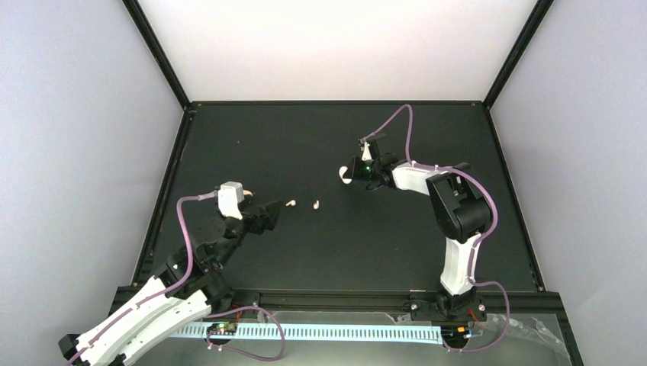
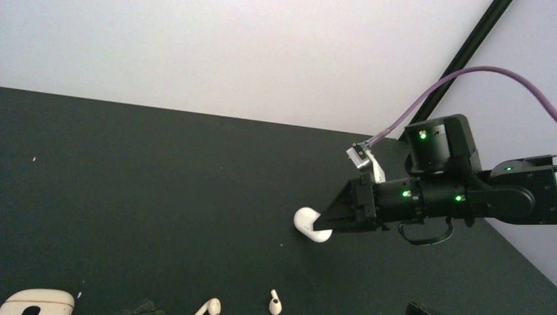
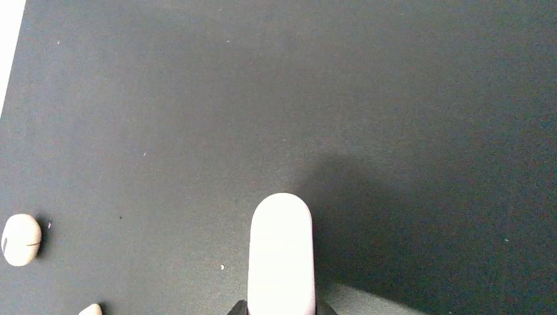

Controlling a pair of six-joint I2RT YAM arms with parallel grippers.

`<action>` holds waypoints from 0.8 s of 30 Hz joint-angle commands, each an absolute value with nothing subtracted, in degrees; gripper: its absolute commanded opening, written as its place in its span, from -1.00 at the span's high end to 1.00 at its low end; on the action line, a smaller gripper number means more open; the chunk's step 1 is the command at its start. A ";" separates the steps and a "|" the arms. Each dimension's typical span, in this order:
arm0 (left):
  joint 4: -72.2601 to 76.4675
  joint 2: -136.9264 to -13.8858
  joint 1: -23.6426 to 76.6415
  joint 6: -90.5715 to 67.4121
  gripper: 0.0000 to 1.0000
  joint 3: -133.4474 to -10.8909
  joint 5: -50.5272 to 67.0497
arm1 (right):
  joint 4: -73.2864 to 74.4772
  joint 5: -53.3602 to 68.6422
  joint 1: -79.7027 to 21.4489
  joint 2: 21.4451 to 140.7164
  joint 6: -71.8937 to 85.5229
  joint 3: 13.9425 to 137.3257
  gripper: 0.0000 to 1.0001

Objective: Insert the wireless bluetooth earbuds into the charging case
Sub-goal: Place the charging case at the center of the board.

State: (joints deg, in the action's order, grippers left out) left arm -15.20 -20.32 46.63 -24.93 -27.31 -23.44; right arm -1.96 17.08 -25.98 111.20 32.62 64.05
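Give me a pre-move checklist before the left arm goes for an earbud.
1. The left gripper is open: ok.
2. The right gripper is shut on the case: ok.
3. The case lid is open: cannot tell.
4. The near earbud and far earbud lie free on the table: ok.
5. Nothing lies between the left gripper and near earbud: ok.

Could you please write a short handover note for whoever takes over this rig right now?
Left gripper: open, empty, just short of two loose earbuds, the left earbud and the right earbud, on the table.
Right gripper: shut on the white charging case, farther back.
A pale oval object, perhaps another case, lies near the left gripper.
Done: case gripped.
Left: seat the earbuds; both lie outside it.
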 commanded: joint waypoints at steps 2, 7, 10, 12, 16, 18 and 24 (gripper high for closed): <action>-16.74 -22.00 46.68 -25.14 -0.97 -30.40 -26.01 | -3.65 17.98 -24.70 111.00 32.89 63.67 0.49; -18.01 -23.11 46.73 -25.68 -0.98 -31.36 -26.56 | -3.76 17.55 -23.68 109.19 33.73 61.66 0.26; -19.94 -24.51 46.71 -26.24 -0.98 -32.87 -26.88 | -3.69 16.39 -23.10 107.43 34.22 59.67 0.15; -22.03 -25.54 46.67 -27.28 -0.98 -33.88 -28.02 | -3.77 15.06 -22.87 105.16 34.90 57.48 0.08; -26.96 -29.64 46.27 -28.92 -0.97 -36.50 -31.02 | -4.94 12.41 -23.57 97.15 36.45 52.25 -0.04; -29.18 -32.99 44.40 -29.38 -0.98 -37.97 -30.79 | -3.65 10.43 -25.40 92.82 36.24 50.89 -0.06; -31.81 -43.74 22.80 -30.66 -0.98 -42.20 -9.03 | -0.65 8.38 -35.19 82.30 33.22 49.79 -0.07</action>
